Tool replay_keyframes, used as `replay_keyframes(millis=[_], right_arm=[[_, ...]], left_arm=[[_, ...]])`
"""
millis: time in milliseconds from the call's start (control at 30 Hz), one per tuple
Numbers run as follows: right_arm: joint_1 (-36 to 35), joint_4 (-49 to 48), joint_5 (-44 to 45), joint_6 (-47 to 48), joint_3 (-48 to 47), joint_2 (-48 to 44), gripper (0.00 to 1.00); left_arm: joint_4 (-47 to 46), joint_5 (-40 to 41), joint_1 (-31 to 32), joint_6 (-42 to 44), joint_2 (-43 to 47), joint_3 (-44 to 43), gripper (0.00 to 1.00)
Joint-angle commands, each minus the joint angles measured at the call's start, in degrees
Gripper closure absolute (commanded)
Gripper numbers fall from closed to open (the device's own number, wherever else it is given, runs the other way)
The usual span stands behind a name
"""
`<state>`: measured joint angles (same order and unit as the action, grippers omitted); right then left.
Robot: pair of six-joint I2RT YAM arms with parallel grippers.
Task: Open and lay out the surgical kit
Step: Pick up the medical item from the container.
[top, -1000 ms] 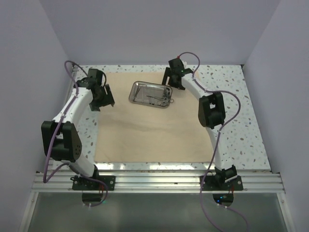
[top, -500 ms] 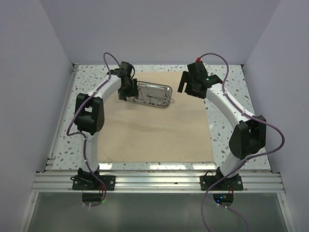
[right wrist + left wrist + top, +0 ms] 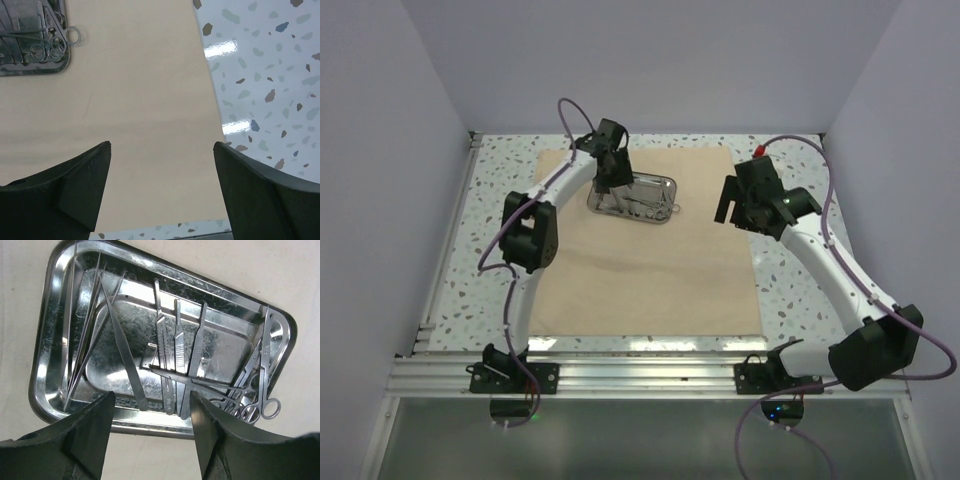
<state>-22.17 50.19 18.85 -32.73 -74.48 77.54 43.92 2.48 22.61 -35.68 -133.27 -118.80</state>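
The beige cloth wrap (image 3: 640, 270) lies spread flat on the table. On its far part sits the steel tray (image 3: 665, 184), holding long tweezers (image 3: 122, 352), slim flat handles (image 3: 176, 347) and ring-handled scissors and forceps (image 3: 260, 385). One ring handle (image 3: 74, 36) hangs over the tray's rim. My left gripper (image 3: 614, 185) hovers over the tray's left end, its fingers (image 3: 95, 425) open and astride the near rim (image 3: 150, 421), holding nothing. My right gripper (image 3: 733, 208) is open above the cloth's right edge (image 3: 150, 100), well right of the tray (image 3: 30, 70).
Speckled white tabletop (image 3: 800, 290) shows around the cloth, widest on the right (image 3: 270, 75). Lilac walls close in the back and both sides. An aluminium rail (image 3: 640, 375) with the arm bases runs along the near edge.
My left gripper swung right from the cloth's left edge to over the tray. My right gripper moved from the tray's right end out to the cloth's right edge. Both stayed open.
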Motion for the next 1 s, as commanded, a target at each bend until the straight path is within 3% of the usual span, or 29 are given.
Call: replay_keyframes(millis=[0,467,767,833,867,967], right_arm=[[-0.24,1.84,3.12,1.0,0.83,-2.3,0.13],[-0.15,3.07,3.38,0.56,4.95,-5.38,0.14],[-0.06,3.42,5.49,1.27,6.28,-6.17,0.13],[0.03,3.51,5.41,1.44,5.75,-5.82,0.13],[-0.06,3.42,5.49,1.44,5.49,-5.47,0.13],[-0.06,3.16,5.14,1.53,4.69,-5.03,0.13]], left_arm=[[0.72,5.68,0.42,-4.13,-2.77,-4.67,0.35],[0.9,10.09,0.77,-6.07,-11.92,-12.68,0.46],[1.25,10.35,0.59,-4.58,-12.8,-11.89,0.75],[1.69,10.18,0.42,-3.79,-12.45,-10.76,0.95],[1.69,9.91,0.33,-3.52,-12.28,-10.23,1.0],[0.38,9.38,0.15,-1.5,-10.16,-7.68,1.0]])
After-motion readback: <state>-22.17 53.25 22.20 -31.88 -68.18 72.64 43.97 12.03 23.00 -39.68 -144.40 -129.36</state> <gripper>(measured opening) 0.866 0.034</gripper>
